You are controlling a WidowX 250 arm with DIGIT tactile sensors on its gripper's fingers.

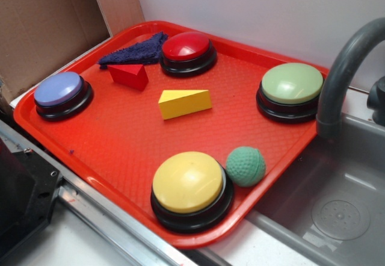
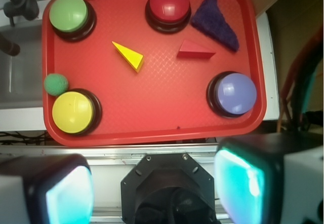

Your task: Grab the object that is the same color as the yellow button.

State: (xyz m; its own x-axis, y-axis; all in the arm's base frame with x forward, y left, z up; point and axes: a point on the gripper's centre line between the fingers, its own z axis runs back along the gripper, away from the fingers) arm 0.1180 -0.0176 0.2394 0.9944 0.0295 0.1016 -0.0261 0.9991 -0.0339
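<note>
**Yellow wedge loose at mid-tray, gripper wide open above the near edge**

Looking down from the wrist view: gripper (image 2: 154,183) spread open, nothing between the pads (image 2: 68,196), glowing teal at the bottom of the frame. Hanging over the metal rail, short of the red tray (image 2: 152,127), touching nothing.

On to the exterior view. Yellow wedge block (image 1: 184,103) lying flat near the middle of the tray (image 1: 108,151), clear of everything around it. Red wedge block (image 1: 129,76) just beyond it to the far left, apart from it. Yellow button (image 1: 189,185) sitting at the near edge of the tray on its black base, well apart from the wedge. Green dimpled ball (image 1: 245,166) tucked right beside that button on its right, touching or nearly so, hard to call.

Round the rim: blue-purple button (image 1: 60,92) at the left, red button (image 1: 187,50) at the far side, pale green button (image 1: 292,89) at the right. Dark blue cloth (image 1: 135,52) bunched in the far left corner, just beside the red button. Grey sink (image 1: 337,212) and its curved faucet (image 1: 343,67) off to the right of the tray.
</note>
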